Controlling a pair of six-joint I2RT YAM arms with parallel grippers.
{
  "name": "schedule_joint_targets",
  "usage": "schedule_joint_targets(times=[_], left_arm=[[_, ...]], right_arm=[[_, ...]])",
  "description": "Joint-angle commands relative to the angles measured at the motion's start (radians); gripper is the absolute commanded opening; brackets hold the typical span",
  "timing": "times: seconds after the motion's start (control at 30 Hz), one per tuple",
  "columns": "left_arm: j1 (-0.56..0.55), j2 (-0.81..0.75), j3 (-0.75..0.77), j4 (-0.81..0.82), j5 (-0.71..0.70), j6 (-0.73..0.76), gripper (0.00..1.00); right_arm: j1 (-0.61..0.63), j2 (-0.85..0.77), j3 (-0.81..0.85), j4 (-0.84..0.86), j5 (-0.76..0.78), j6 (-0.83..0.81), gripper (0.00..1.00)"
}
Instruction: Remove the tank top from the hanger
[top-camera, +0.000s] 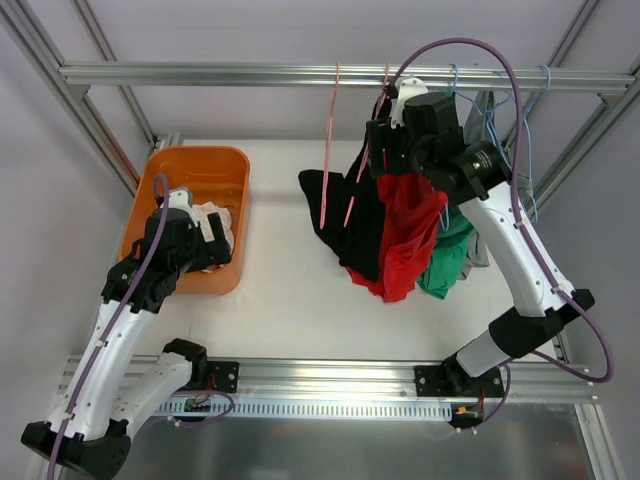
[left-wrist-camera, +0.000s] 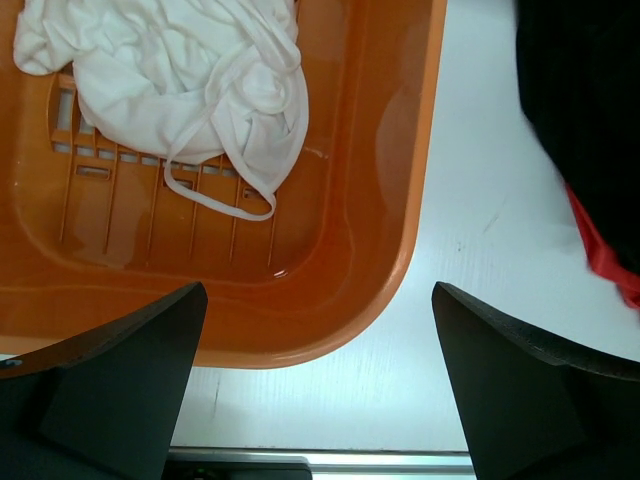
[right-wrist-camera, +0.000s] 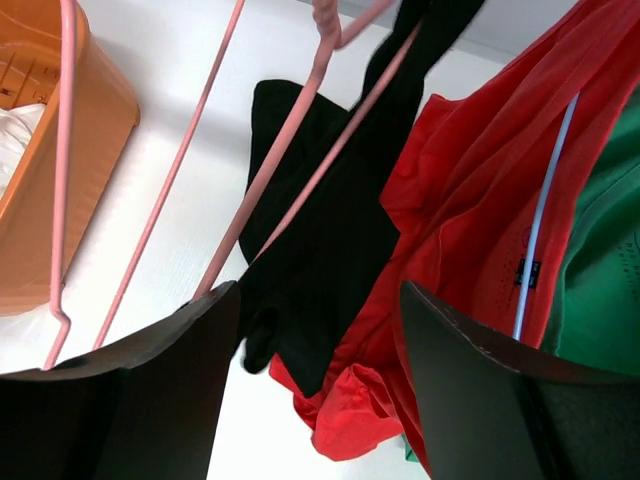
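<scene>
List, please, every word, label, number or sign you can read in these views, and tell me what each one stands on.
No text can be read in any of the three views.
Small dark tag sewn on the red garment, seen in the right wrist view: it may carry print, but it is too small and blurred to read.

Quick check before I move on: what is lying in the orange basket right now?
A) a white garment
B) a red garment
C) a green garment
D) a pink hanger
A: a crumpled white garment with thin straps lies in the orange basket, while the red garment and the green garment hang at the rail.
</scene>
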Motion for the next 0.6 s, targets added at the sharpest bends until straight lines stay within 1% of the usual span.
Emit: schedule_joint_targets(times=[0.0,0.1,0.23,0.37,0.47,0.57], left_arm=[[-0.002,0.009,-0.007,0.056,0.016,0.026,0.99],[-0.001,0.002,-0.022,0.064,0.024,0.031,0.99],[-0.002,0.012,-0.03,0.067,0.044,0.04,0.99],[-0.001,0.023,-0.033,0.07,0.057,0.046,0.99],[-0.001,0.025,-0.035,0.072,0.062,0.049,0.99],[-0.002,0.031,-0.035,0.072,0.067,0.051,0.99]], right_arm=[[-0.002,-0.009,0.065,0.027,-0.006,0.033,0.68],[-0.003,-0.009,0.05,0.037,0.005,0.059,0.67],[0.0,-0.058,0.007,0.097,-0.009,0.089,0.63],[0.009,-0.092,0.004,0.119,0.033,0.109,0.59],[0.02,-0.116,-0.009,0.136,0.031,0.119,0.58],[0.029,-0.092,0.0,0.142,0.01,0.122,0.58]])
